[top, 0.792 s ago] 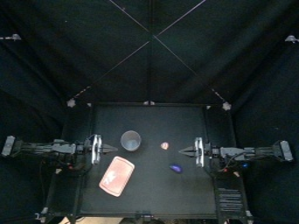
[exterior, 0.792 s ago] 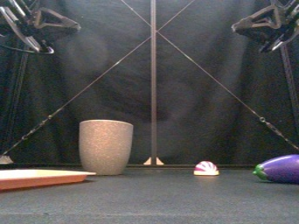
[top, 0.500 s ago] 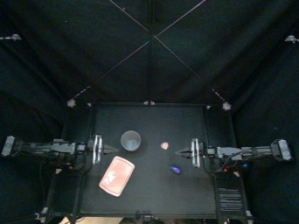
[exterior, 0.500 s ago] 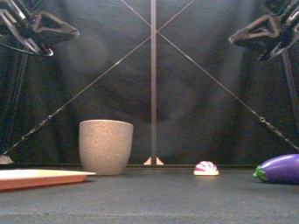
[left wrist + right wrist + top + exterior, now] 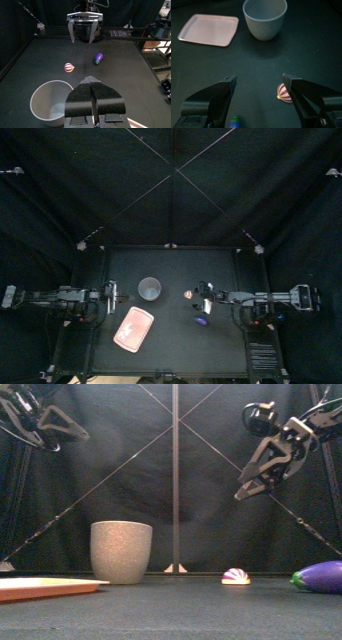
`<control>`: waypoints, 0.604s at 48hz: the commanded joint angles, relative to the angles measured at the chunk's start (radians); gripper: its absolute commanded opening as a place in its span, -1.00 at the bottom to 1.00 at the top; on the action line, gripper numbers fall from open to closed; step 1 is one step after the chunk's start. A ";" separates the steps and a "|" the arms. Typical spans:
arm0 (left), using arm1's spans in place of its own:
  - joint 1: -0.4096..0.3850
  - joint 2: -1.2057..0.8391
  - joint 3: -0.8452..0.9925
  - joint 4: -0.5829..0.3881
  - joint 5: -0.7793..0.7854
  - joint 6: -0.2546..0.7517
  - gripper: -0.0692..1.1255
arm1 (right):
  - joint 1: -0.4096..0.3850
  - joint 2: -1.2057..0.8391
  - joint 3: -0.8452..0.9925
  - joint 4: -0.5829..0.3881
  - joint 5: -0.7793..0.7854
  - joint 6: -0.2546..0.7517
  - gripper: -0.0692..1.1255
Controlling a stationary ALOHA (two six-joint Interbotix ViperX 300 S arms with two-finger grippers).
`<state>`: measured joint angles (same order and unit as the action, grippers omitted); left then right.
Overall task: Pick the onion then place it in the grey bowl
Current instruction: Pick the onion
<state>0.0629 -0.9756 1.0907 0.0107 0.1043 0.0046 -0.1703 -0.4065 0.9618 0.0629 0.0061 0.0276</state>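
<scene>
The onion (image 5: 237, 576), a small pink and white striped toy, lies on the table right of the middle; it also shows as the onion (image 5: 286, 92) just beyond my right jaw. The tall grey speckled cup (image 5: 120, 551) stands upright left of it, seen from above as the cup (image 5: 150, 286). My right gripper (image 5: 259, 80) is open and hangs tilted downward above the onion, well clear of it, with nothing between its fingers. The right gripper (image 5: 254, 479) is high over the table. My left gripper (image 5: 92, 80) is shut and empty, resting at the left near the cup (image 5: 52, 102).
A purple eggplant (image 5: 321, 576) lies at the front right, nearer the front than the onion. A flat pink tray (image 5: 134, 328) sits at the front left, in front of the cup. The table rails run along both sides.
My right arm has reached in from the right toward the table's middle and tipped its gripper downward over the onion. The left arm has dipped its gripper slightly; the cup, onion and eggplant have not moved.
</scene>
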 commanded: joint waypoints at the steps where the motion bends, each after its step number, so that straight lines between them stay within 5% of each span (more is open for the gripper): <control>1: 0.002 0.002 -0.025 0.002 -0.011 0.000 -0.90 | -0.021 0.094 -0.037 -0.052 0.014 -0.009 0.87; 10: 0.002 0.002 -0.020 0.003 -0.021 0.000 -0.90 | -0.051 0.272 -0.086 -0.202 0.086 0.006 0.87; 29: 0.003 0.000 0.018 0.003 -0.069 0.002 -0.90 | -0.133 0.393 -0.172 -0.293 0.114 0.005 0.87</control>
<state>0.0629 -0.9756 1.1198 0.0123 0.0460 0.0046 -0.2899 -0.0092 0.8130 -0.2270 0.1212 0.0291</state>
